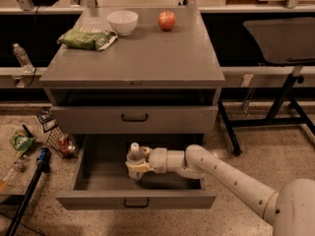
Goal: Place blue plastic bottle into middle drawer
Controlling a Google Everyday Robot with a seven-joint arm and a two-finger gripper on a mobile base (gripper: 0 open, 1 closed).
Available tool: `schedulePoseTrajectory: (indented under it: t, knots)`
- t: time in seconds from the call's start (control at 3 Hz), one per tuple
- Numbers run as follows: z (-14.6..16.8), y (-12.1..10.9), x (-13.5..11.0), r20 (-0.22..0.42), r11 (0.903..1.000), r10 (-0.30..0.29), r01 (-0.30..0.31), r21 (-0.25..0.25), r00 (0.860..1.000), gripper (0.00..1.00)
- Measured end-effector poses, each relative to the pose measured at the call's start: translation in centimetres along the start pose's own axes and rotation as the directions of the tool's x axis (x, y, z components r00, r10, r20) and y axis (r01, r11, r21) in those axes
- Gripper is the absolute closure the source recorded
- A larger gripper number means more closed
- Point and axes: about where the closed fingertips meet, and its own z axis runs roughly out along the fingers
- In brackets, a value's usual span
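Observation:
The blue plastic bottle, clear with a white cap, stands upright inside the open middle drawer, the lowest drawer of the grey cabinet. My gripper reaches in from the right on a white arm and is opening around the bottle's lower body. The bottle is near the middle of the drawer, low over its floor; I cannot tell if it touches the floor. The drawer is pulled far out, its dark handle facing front.
The drawer above is shut. On the cabinet top are a white bowl, a red apple and a green bag. Litter and a small bottle lie left; a dark table frame stands right.

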Motion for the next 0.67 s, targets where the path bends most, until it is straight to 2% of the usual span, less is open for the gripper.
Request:
schedulePoseTrajectory:
  t: [0.67]
  knots:
    - [0.2,-0.2,2.9,0.012,0.9996,0.015,-0.016,0.023,1.0,0.28]
